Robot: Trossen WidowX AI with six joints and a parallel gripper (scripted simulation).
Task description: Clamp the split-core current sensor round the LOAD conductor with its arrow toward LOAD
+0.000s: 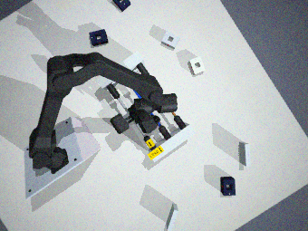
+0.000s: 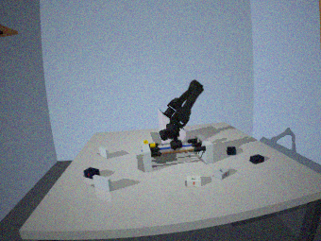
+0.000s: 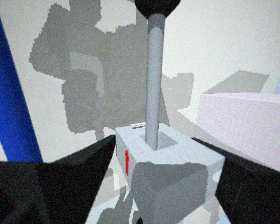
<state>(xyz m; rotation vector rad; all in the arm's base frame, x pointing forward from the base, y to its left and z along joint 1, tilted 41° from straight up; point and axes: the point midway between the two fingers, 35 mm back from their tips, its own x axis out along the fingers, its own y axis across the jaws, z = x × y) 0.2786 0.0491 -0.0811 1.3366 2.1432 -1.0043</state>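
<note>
In the wrist view the grey split-core sensor (image 3: 167, 152) sits round a thin grey conductor (image 3: 156, 75), which passes through its middle. A red arrow (image 3: 127, 162) on its side points along the rod, toward the rod's black end cap (image 3: 157, 6). My gripper (image 3: 152, 140) (image 1: 144, 120) (image 2: 176, 142) is shut on the sensor, one dark finger on each side. In the top view the gripper hides the sensor. It is over the conductor rack, close to the yellow LOAD marker (image 1: 155, 152) (image 2: 152, 146). A blue conductor (image 3: 15, 100) (image 2: 188, 145) runs beside the grey one.
The rack's white end block (image 1: 177, 140) stands by the marker. Dark blue blocks (image 1: 121, 0) (image 1: 98, 37) (image 1: 227, 186) and white blocks (image 1: 169, 40) (image 1: 197, 65) lie scattered. Upright white panels (image 1: 244, 154) (image 1: 171, 216) stand at the front right. The arm's base plate (image 1: 45, 175) is at the left.
</note>
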